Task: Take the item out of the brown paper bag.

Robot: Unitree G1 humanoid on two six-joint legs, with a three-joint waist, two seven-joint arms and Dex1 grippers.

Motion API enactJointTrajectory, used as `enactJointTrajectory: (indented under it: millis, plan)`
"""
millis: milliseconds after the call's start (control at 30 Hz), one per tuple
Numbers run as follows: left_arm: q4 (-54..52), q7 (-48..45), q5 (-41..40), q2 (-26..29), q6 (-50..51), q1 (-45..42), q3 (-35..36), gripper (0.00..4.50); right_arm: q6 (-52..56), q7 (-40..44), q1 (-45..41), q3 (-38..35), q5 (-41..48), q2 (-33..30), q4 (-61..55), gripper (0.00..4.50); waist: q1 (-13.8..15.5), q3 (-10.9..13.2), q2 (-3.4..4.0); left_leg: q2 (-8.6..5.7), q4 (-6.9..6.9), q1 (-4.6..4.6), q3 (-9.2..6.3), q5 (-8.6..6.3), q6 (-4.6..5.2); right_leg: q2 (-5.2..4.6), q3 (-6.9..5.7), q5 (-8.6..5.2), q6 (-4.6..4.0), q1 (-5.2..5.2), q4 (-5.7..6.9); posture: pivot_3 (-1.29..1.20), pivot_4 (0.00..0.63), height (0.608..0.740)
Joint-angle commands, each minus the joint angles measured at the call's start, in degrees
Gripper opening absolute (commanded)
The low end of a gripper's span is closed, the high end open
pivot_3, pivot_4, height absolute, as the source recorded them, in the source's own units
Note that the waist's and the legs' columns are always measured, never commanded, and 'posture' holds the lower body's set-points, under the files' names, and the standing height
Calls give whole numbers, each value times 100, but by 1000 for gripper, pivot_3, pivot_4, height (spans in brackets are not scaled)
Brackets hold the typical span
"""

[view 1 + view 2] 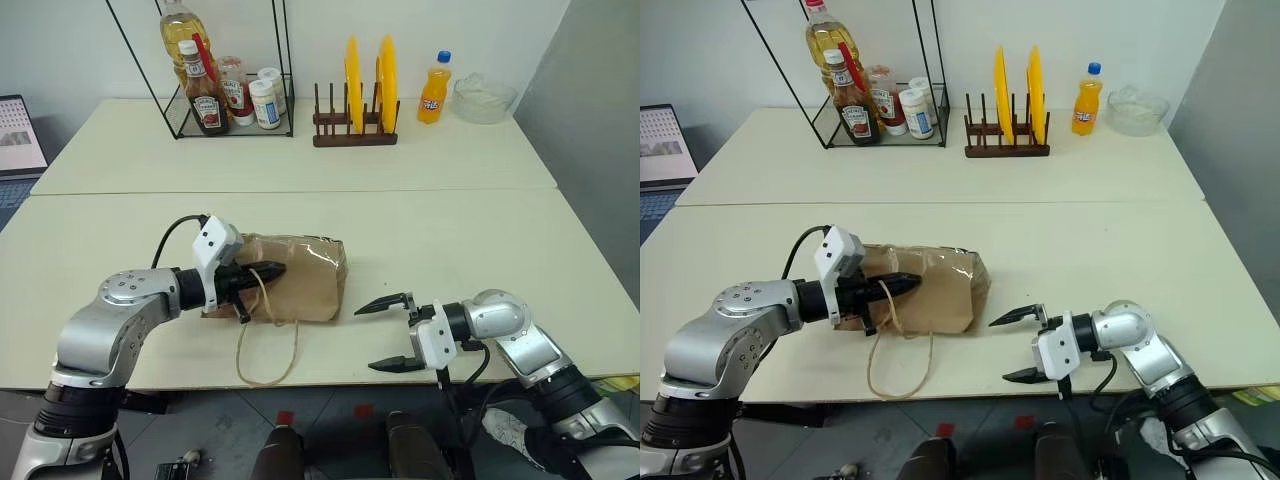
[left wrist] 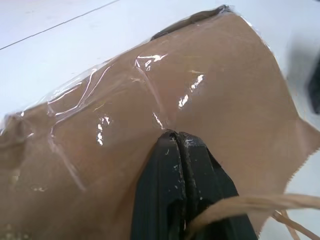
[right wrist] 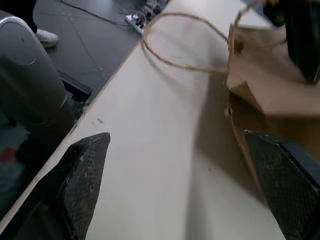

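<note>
The brown paper bag (image 1: 295,278) lay on its side on the near table (image 1: 480,250), well in front of the wooden plate rack (image 1: 355,125) that stood on the far table. Its cord handles (image 1: 265,350) hung loose from the bag's near side, toward the table edge. My left claw (image 1: 268,272) rested on top of the bag, near its left end, with both fingers pressed together. From the wrist view the tips (image 2: 175,145) touched the shiny paper, but I could not tell if they pinched any of it. My right claw (image 1: 392,333) was to the right of the bag, near but apart from it, with the fingers spread wide and nothing between them. The item in the bag stayed hidden; I could not see it.
</note>
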Motion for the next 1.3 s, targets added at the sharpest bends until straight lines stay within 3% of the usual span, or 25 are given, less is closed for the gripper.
enactJointTrajectory:
  millis: [33, 167, 300, 467, 600, 833, 933, 1067, 1300]
  plan:
    - [-100, 141, -142, -66, 87, -67, 125, 52, -1391, -212, -87, 75, -17, 138, 296, 4500, 2, 0, -1, 0, 0, 1, 0, 0, 0, 0, 0, 0, 0, 1, 0, 0, 150, 740]
    - [-85, 236, -165, -164, 115, -107, 55, 52, -2662, -1057, -503, 21, -1337, 699, 1211, 4500, -7, -1, -1, 0, -2, 18, 1, 1, -2, 0, 2, 0, 0, 12, 1, 0, 150, 740]
    - [-80, 287, -264, -205, 235, -193, 98, 52, -3228, -2113, -837, -102, -2764, 1241, 1921, 4500, -3, -1, -2, 0, -3, 20, 1, 12, -22, 0, 2, 0, -1, 12, 3, 0, 150, 740]
    - [-77, 319, -326, -228, 316, -204, 104, 52, -2837, -4229, -1195, -37, -5029, 1532, 2246, 4500, -2, -5, -9, 0, -3, 21, 0, 14, -25, 1, 3, 1, -2, 11, 3, 0, 150, 740]
    - [-118, 321, -365, -239, 343, -176, 126, 52, -2245, -5604, -1387, 405, -6111, 1604, 2263, 4500, -28, -7, -10, 0, -4, 32, 0, 16, -29, 4, 8, 1, -3, 11, 12, 0, 150, 740]
    - [92, 362, -414, -256, 295, -329, 166, 52, -1899, -7159, -1591, 1345, -6918, 1601, 2470, 4500, -38, -23, -27, 1, -5, 36, -1, 14, -26, 4, 10, 0, -7, 14, 13, 0, 150, 740]
    - [106, 368, -447, -238, 310, -331, 187, 0, -1637, -7583, -1721, 1557, -7018, 1639, 2548, 3880, -46, -24, -28, 1, -6, 37, -1, 12, -22, 4, 11, 0, -9, 14, 13, 0, 150, 740]
    - [122, 397, -485, -233, 336, -333, 214, 0, -1569, -7908, -1815, 1802, -6994, 1514, 2636, 2433, -39, -23, -28, 1, -6, 36, -1, 7, -12, 4, 10, 0, -10, 14, 14, 0, 150, 740]
    - [95, 360, -518, -149, 343, -272, 246, 0, -1656, -8160, -1838, 2086, -6925, 1096, 2681, 2433, -11, -25, -30, 1, -6, 33, -1, 5, -9, 4, 10, 0, -10, 18, 7, 0, 150, 740]
